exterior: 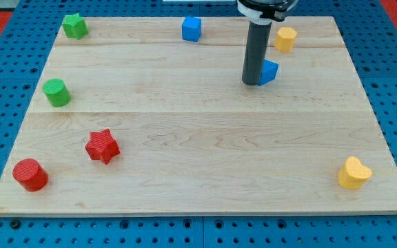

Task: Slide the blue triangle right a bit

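I have no claw on this arm, only the dark rod, and my tip (252,83) sits touching the left side of the blue triangle (269,71), near the board's top edge, right of centre. A yellow block (285,38) lies just above it, a blue cube (191,29) further left along that top edge.

High oblique view (single) — whole board (205,131)

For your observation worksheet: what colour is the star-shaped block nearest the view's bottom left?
Red: the star, seen in the camera view.
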